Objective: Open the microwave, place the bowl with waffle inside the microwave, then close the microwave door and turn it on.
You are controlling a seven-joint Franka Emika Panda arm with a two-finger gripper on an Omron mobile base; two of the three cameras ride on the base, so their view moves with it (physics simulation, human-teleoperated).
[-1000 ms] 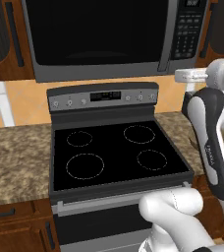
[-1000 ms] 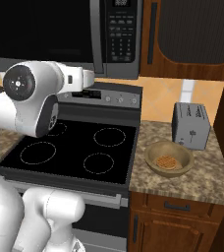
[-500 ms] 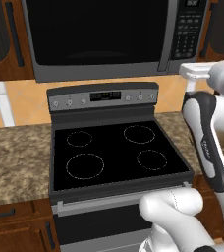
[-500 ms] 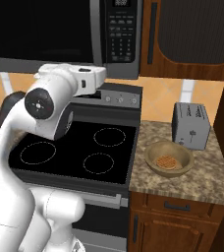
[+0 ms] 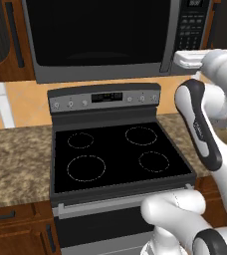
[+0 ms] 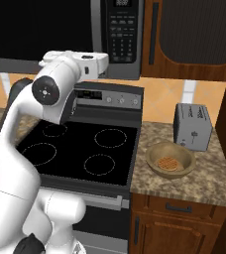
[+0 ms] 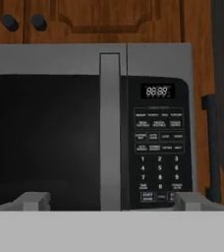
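You see the microwave with a matt grey metal-look frame, its microwave door a glossy black glass pane. The stove has a smooth, shiny black top. The bowl looks like brown wood, the countertop like speckled stone, the cabinets like varnished wood.

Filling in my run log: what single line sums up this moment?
phase: approach | microwave door: shut | gripper: open, facing handle | bowl with waffle: on counter
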